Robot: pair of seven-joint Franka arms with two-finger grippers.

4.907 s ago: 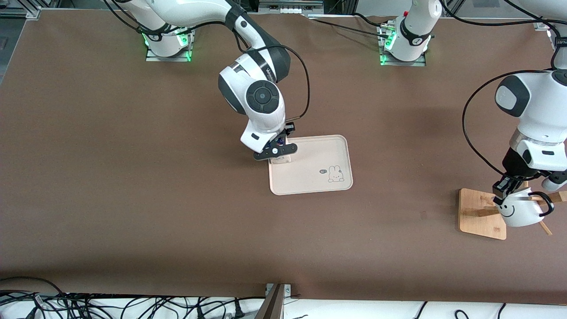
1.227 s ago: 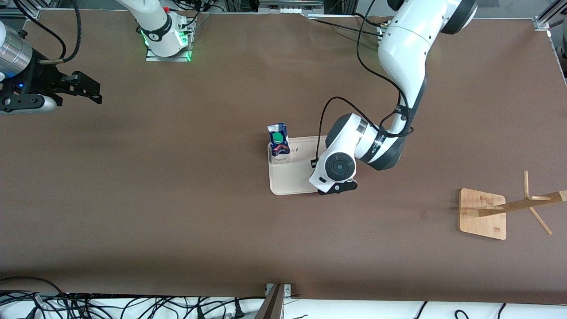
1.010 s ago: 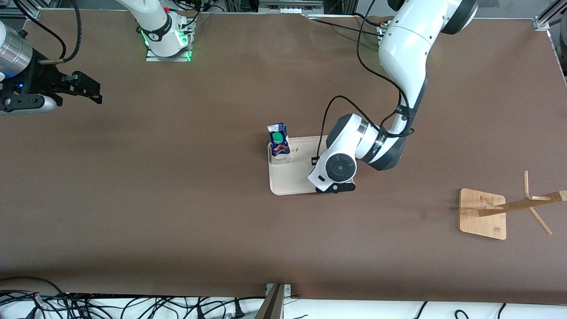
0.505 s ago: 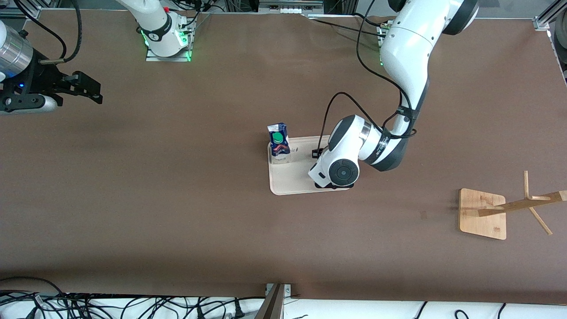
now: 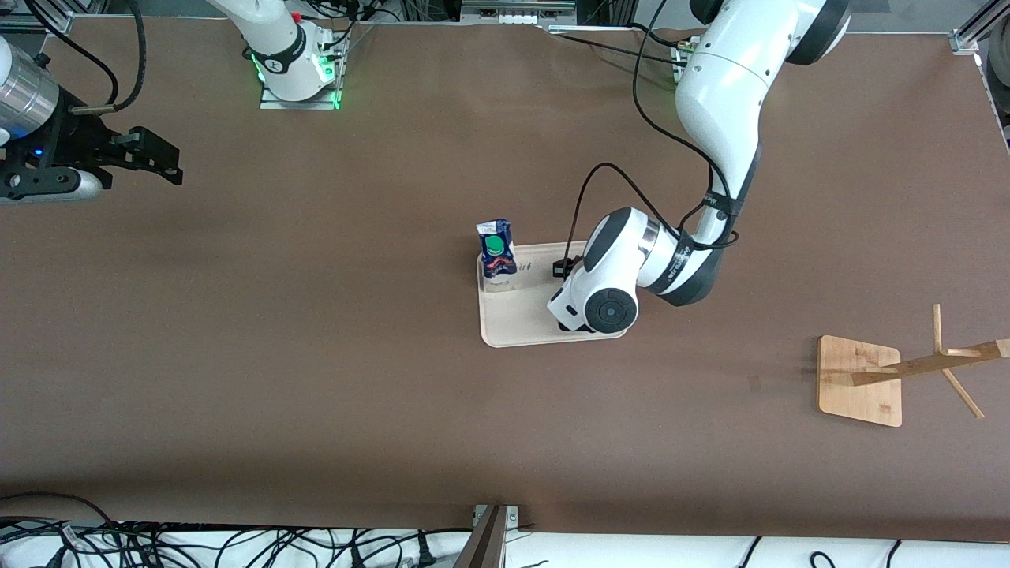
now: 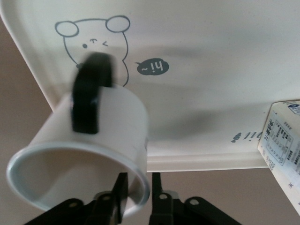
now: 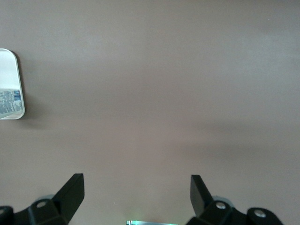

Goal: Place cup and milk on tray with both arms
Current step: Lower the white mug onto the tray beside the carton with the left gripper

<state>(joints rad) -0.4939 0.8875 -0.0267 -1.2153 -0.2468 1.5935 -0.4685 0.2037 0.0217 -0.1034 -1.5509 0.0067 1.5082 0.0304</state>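
Note:
The cream tray (image 5: 521, 325) lies mid-table. The milk (image 5: 495, 256) stands upright in the tray's corner toward the right arm, farther from the front camera. The left arm's wrist (image 5: 607, 308) hangs over the tray's rabbit corner and hides the cup in the front view. In the left wrist view my left gripper (image 6: 139, 177) is opening at the rim of the white cup (image 6: 108, 122). The cup is upright on the tray (image 6: 211, 42), handle (image 6: 91, 98) out to the side, beside the milk (image 6: 283, 140). My right gripper (image 5: 170, 170) waits open and empty at the right arm's end (image 7: 136, 187).
A wooden peg stand (image 5: 860, 379) with slanted pegs stands toward the left arm's end, nearer the front camera than the tray. Cables lie along the table's near edge (image 5: 237, 544).
The left wrist has shifted in over the tray's rabbit corner with the cup and sunk lower. Earlier the right gripper set the milk on the tray and withdrew. The right arm is still.

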